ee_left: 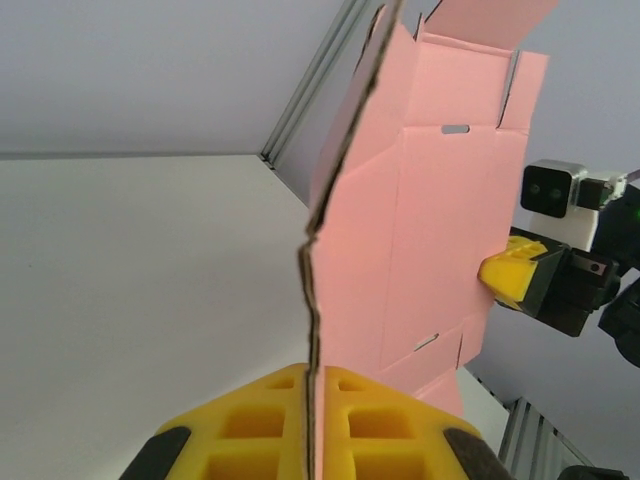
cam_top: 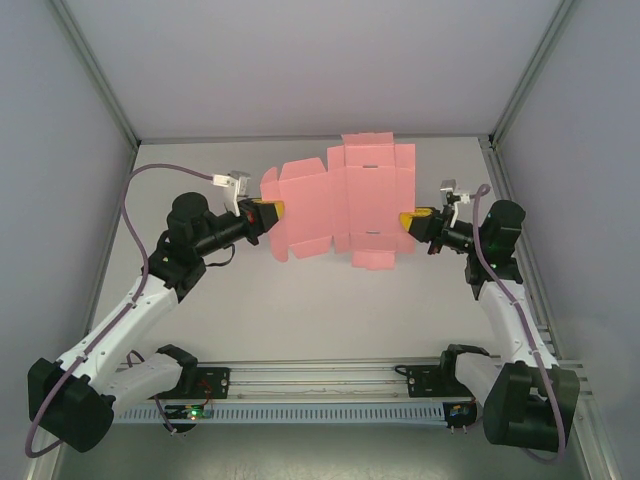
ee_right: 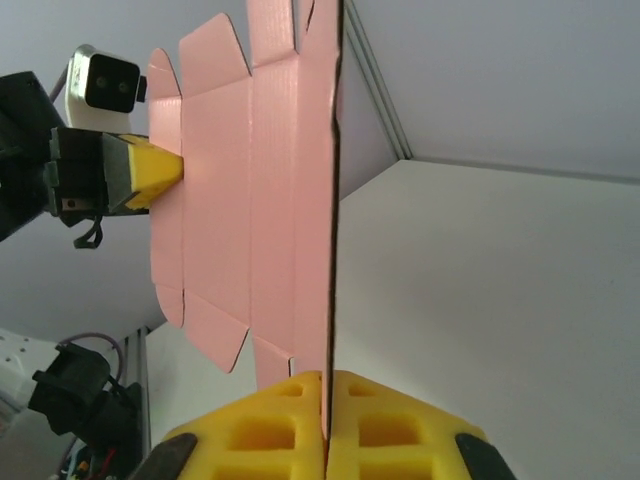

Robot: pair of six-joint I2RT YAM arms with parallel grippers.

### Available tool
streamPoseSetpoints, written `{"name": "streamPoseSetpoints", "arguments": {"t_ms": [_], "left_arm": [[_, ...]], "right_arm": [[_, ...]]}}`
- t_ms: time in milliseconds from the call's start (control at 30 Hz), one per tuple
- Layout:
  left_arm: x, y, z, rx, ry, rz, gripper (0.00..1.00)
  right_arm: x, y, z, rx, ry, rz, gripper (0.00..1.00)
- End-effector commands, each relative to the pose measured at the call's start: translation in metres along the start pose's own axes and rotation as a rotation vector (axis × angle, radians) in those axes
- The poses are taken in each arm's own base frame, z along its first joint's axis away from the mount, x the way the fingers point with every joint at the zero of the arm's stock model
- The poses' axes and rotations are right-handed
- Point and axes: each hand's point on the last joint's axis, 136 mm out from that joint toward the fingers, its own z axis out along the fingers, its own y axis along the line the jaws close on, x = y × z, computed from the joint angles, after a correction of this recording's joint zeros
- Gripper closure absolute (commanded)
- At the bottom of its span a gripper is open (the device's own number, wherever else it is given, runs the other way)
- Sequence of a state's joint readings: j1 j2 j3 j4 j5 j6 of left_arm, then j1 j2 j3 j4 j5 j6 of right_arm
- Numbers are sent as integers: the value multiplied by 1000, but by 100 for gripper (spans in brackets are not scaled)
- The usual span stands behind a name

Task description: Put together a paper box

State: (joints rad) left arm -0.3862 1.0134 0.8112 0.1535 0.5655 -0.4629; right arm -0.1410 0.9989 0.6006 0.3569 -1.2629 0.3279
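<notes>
We see the paper box (cam_top: 345, 205) as a flat, pale pink die-cut sheet with flaps, slots and creases, held above the table (cam_top: 300, 310). The left gripper (cam_top: 270, 212) is clamped on its 9 o'clock edge, the right gripper (cam_top: 407, 220) on its 3 o'clock edge

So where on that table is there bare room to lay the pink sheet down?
The widest bare patch is the white table between the pink sheet on the far side and the metal rail on the near side. It is crowded at the sheet's two ends, where the left end effector and right end effector clamp it.
</notes>
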Motion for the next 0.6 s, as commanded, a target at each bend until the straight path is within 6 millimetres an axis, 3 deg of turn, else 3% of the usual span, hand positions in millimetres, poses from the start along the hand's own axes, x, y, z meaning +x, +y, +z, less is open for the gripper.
{"name": "streamPoseSetpoints", "arguments": {"t_ms": [0, 33, 67, 100, 133, 233, 300, 367, 467, 567], "left_arm": [[-12, -4, -4, -9, -64, 12, 100], [-9, 2, -5, -43, -54, -4, 96], [-4, 14, -7, -110, -37, -24, 62], [1, 26, -12, -191, -22, -38, 16], [5, 41, -19, -286, -12, -55, 0], [24, 76, -50, -545, 32, -83, 0], [34, 83, -65, -612, 61, -79, 0], [42, 86, -77, -661, 89, -87, 0], [45, 97, -89, -759, 100, -121, 0], [48, 110, -84, -799, 115, -159, 0]], "right_arm": [[-4, 0, 3, 67, 19, -72, 100], [-1, -5, 5, 111, 46, -75, 100], [5, -7, 9, 146, 96, -86, 100], [14, -5, 13, 152, 158, -108, 100], [23, -4, 17, 162, 219, -124, 100], [58, -5, 26, 164, 410, -142, 100], [89, 6, 29, 40, 552, -156, 100], [103, -1, 35, 24, 670, -134, 100], [110, -34, 45, 130, 818, -201, 100], [94, -64, 63, 251, 835, -371, 100]]}}
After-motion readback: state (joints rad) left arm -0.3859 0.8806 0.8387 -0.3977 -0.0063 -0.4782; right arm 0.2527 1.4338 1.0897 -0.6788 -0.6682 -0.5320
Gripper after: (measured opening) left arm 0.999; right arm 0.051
